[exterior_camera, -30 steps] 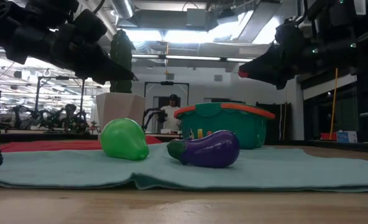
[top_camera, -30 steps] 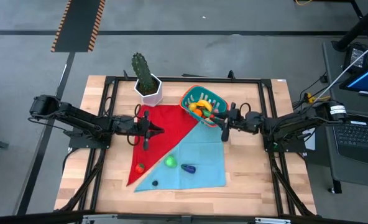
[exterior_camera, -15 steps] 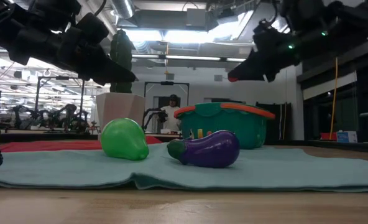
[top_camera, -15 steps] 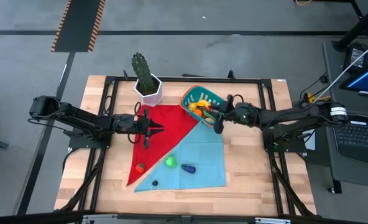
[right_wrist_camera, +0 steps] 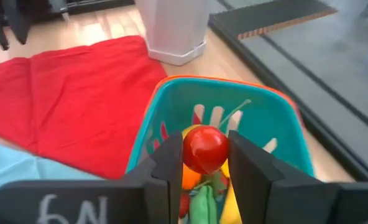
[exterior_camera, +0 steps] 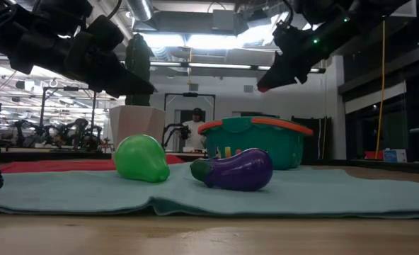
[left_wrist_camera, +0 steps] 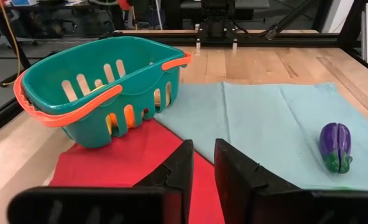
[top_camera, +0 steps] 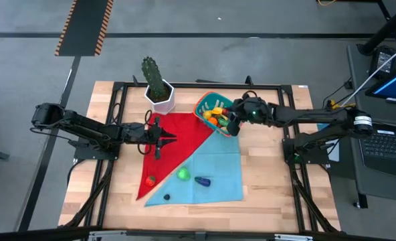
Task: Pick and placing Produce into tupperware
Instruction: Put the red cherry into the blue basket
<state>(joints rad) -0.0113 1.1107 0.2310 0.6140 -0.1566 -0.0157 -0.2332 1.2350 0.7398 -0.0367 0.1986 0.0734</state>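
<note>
While the left gripper point(top_camera: 163, 140) hangs over the red cloth point(top_camera: 178, 144) with its fingers point(left_wrist_camera: 234, 171) a narrow slit apart and nothing between them, a green pear point(top_camera: 183, 174) and a purple eggplant point(top_camera: 202, 181) lie on the teal cloth point(top_camera: 211, 171) nearer the table's front edge. Farther right, the right gripper point(right_wrist_camera: 204, 160) pinches a red tomato point(right_wrist_camera: 204, 148) directly above the teal tupperware point(top_camera: 205, 104), which already holds yellow and orange produce.
</note>
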